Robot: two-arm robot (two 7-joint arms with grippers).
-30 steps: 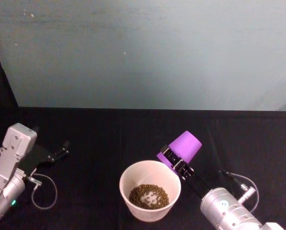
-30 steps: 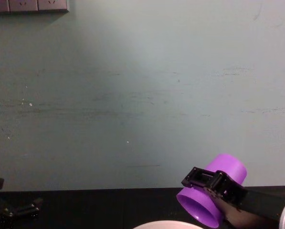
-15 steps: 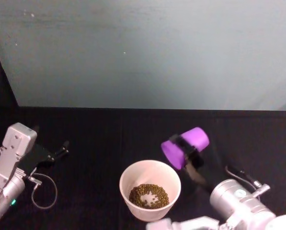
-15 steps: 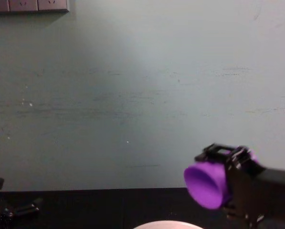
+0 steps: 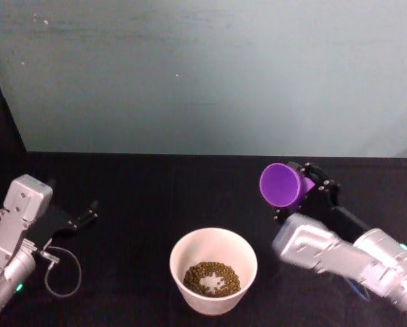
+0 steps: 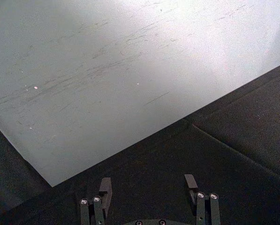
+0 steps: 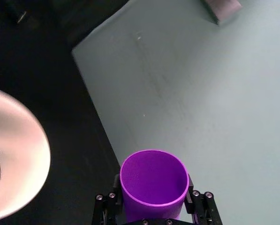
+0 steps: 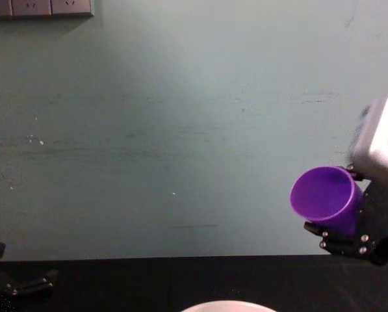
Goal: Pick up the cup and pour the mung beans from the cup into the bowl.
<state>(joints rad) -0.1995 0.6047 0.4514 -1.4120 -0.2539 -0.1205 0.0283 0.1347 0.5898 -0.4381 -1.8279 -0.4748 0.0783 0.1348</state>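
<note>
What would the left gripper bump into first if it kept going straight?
Probably the wall behind the table. The left gripper, open, points across the bare tabletop with nothing in between, though depth is hard to judge.

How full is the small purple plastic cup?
Empty: the small purple plastic cup in the right gripper shows a bare inside; mung beans lie in the white bowl.

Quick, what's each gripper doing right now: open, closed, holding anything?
Left gripper: open, holding nothing.
Right gripper: closed on the cup, held up in the air.
</note>
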